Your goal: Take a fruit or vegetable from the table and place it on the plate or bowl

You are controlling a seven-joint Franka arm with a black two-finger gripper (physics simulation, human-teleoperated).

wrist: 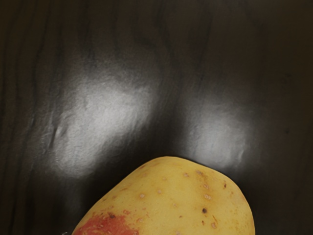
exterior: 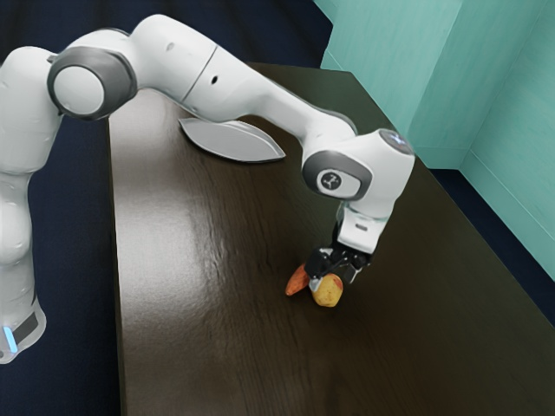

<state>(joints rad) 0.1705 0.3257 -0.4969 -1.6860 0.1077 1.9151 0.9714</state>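
A yellow fruit (exterior: 329, 294) with a red blush and small brown specks lies on the dark wooden table (exterior: 199, 260), right of the middle. My gripper (exterior: 336, 276) stands straight above it, pointing down, open around the fruit's upper part. In the wrist view the yellow fruit (wrist: 171, 200) sits just under my hand, with glossy table beyond it. An orange, elongated vegetable (exterior: 297, 280) lies touching or almost touching the fruit on its exterior-view left side. A grey plate (exterior: 232, 139) rests at the table's far end, partly behind my arm.
The table's right edge runs down the exterior view's right, its left edge down the exterior view's left. Teal walls (exterior: 486, 78) rise at the upper right. A wide stretch of bare tabletop separates the fruit from the plate.
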